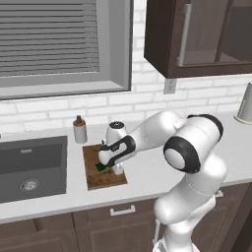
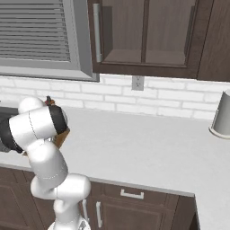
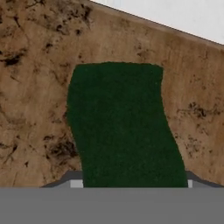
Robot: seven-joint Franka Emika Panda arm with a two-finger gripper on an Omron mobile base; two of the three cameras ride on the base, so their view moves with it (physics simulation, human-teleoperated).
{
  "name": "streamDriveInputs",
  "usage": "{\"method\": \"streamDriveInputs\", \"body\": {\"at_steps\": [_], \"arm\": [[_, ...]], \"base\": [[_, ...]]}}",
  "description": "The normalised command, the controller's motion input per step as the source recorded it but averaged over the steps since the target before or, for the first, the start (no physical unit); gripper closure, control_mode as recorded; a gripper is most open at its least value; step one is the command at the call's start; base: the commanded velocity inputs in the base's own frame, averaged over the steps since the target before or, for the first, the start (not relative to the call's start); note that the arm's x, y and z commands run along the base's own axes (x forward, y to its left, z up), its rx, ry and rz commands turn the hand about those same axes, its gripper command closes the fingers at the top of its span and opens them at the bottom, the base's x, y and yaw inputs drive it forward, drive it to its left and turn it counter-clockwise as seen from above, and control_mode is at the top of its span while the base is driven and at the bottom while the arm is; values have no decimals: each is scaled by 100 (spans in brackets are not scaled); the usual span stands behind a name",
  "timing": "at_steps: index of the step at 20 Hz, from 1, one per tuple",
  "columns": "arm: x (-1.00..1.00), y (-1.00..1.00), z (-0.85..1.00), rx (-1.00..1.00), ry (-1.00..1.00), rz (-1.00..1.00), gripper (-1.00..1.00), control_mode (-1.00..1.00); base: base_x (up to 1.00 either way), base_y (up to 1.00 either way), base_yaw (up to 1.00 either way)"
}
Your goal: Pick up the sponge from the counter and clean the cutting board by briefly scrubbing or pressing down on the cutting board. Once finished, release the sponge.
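Note:
The brown stained cutting board (image 1: 96, 180) lies on the light counter (image 1: 147, 167) just right of the sink. My gripper (image 1: 105, 165) reaches down onto the board's middle, shut on the sponge (image 1: 101, 168), whose dark green shows under the hand. In the hand view the sponge (image 3: 122, 127) has its green top towards the camera, sits between the jaws and rests against the stained board (image 3: 35, 87). A strip of counter (image 3: 183, 17) shows past the board's edge. In the right base view my own arm hides most of the board (image 2: 63, 136).
A dark sink basin (image 1: 32, 167) lies left of the board. A small soap bottle (image 1: 79, 130) stands behind the board near the wall. A grey canister (image 2: 222, 116) stands at the far right. Wall cabinets (image 1: 197, 34) hang overhead.

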Motion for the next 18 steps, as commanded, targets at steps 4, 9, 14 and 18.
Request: {"method": "streamDriveInputs", "body": {"at_steps": [4,9,14,18], "arm": [[-48,2,-22,0,0,21,100,-100],[-40,19,-6,0,0,19,100,-100],[-23,7,5,0,-2,19,100,-100],[-8,0,11,0,-5,20,100,-100]], "base": [[0,0,0],[0,0,0],[0,0,0],[0,0,0]]}}
